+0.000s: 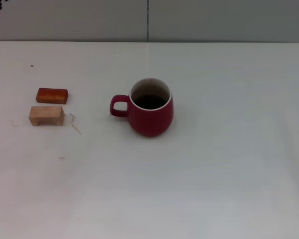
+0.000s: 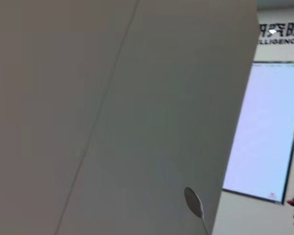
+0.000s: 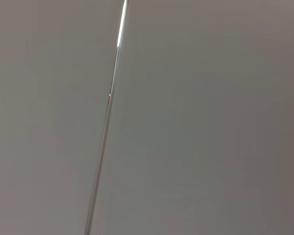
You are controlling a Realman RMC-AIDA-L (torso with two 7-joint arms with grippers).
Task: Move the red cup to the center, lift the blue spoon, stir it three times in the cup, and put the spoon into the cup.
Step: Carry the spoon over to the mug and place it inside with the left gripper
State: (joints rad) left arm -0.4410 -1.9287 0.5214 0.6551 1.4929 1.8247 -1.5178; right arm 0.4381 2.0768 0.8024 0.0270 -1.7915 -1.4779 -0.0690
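Head camera looks down on the table (image 1: 214,174); both wrist cameras face grey wall panels (image 3: 196,122)

Red cup (image 1: 150,110) upright mid-table (image 1: 229,174) — two blocks (image 1: 49,105) well left.

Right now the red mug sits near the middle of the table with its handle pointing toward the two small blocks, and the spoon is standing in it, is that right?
One part is wrong: no spoon is in the red mug. The head view shows only its dark inside. What looks like a spoon appears in the left wrist view, held up against a wall. The mug does sit near the table's middle, handle toward the two small blocks.
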